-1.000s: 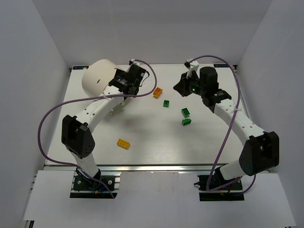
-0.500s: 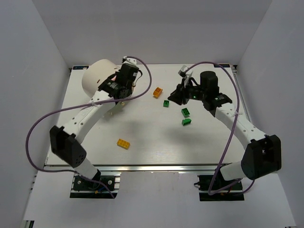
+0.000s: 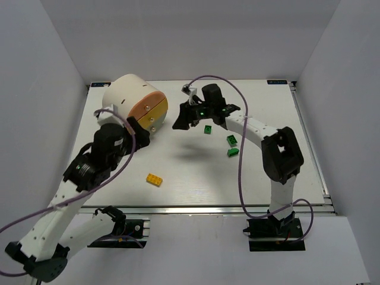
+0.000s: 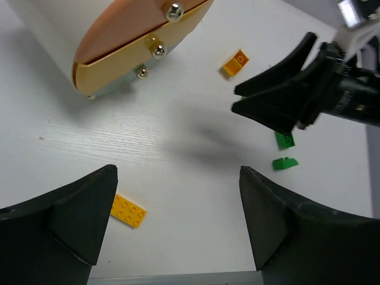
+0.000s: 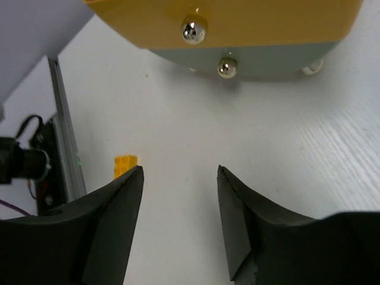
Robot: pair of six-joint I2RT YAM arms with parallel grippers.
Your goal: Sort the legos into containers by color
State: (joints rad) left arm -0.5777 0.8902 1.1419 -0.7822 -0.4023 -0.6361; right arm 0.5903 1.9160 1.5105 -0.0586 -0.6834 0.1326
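Note:
The cream drum [image 3: 127, 95] lies at the back left, and its containers face the table's middle: an orange front [image 4: 127, 27], a yellow front [image 4: 148, 59] and a grey front [image 5: 270, 62], each with a round knob. My left gripper [image 3: 141, 132] hangs open just in front of the drum, its jaws [image 4: 178, 178] empty. My right gripper [image 3: 178, 123] has reached left across the table and is open and empty [image 5: 180, 172], pointing at the drum's lower drawers. Loose legos: a yellow brick [image 3: 155, 179], an orange one [image 4: 235, 62], and three green ones [image 3: 208, 129], [image 3: 231, 140], [image 3: 233, 152].
The right forearm [image 3: 237, 122] stretches over the back middle of the table, above the green bricks. Purple cables loop off both arms. White walls close the table on three sides. An aluminium rail [image 3: 196, 208] runs along the near edge.
The left arm pulled back from the drum toward the near left, uncovering the drawer fronts. The right arm swung left to just in front of the drum, and its jaws opened.

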